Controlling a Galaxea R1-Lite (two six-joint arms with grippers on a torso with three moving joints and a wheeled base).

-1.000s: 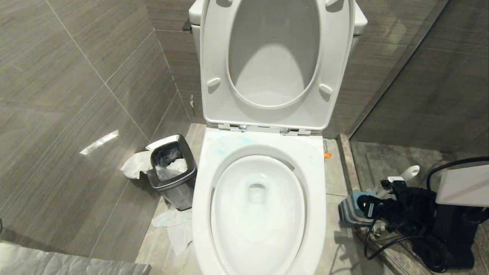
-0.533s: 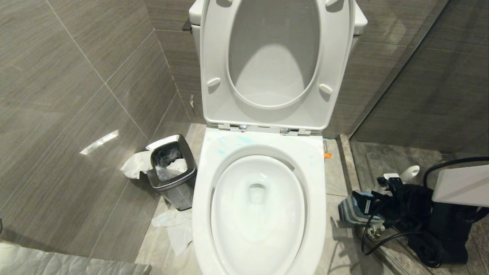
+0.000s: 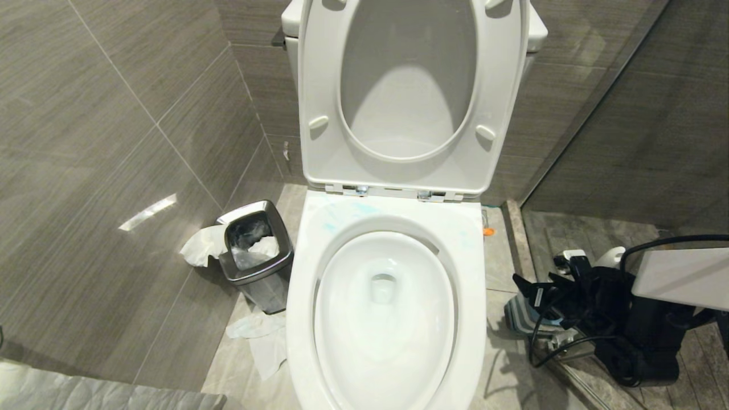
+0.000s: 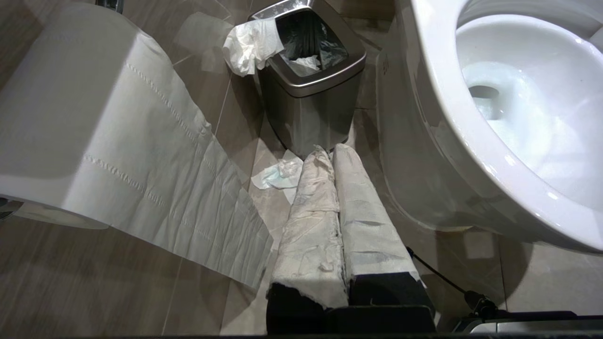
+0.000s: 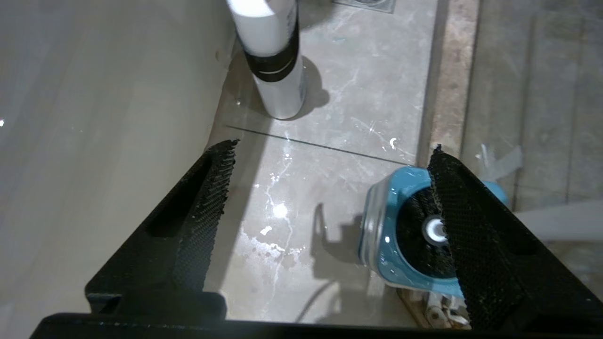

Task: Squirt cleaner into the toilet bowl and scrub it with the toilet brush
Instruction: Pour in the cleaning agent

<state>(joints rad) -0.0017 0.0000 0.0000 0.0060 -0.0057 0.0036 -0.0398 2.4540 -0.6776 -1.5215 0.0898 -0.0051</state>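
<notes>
1. White glazed ceramic forms the toilet bowl [image 3: 385,319], an oval basin with a wide flat rim, centred in the head view; its seat and lid [image 3: 407,97] stand raised against the tank.
2. Pale teal streaks of the cleaner [image 3: 342,215] mark the rear of the rim, on the robot's left side, just below the hinges; the water in the basin looks faintly tinted.
3. Right gripper [image 5: 330,183]: jaws spread wide, nothing between them. It hangs low over the floor tiles to the right of the bowl, beside the toilet's outer wall.
4. Toilet brush [image 5: 435,228]: its black bristly head sits inside the blue holder [image 5: 377,235], with a small white hub showing at the centre. One black finger overlaps the holder in the right wrist view; whether it touches cannot be told.
5. A white bottle with a black band [image 5: 275,61] stands upright on the tiles further ahead of the right gripper, close to the toilet's wall.
6. Left gripper [image 4: 332,155]: its two paper-wrapped fingers [image 4: 311,221] lie pressed together, holding nothing, low beside the bowl's left flank.
7. A square steel bin [image 3: 254,253] stands on the floor left of the bowl, with crumpled tissue [image 3: 200,245] hanging over its edge and more tissue on the tiles in front of it.
8. A roll of toilet paper [image 4: 89,122] with a loose hanging sheet fills the left side of the left wrist view.
</notes>
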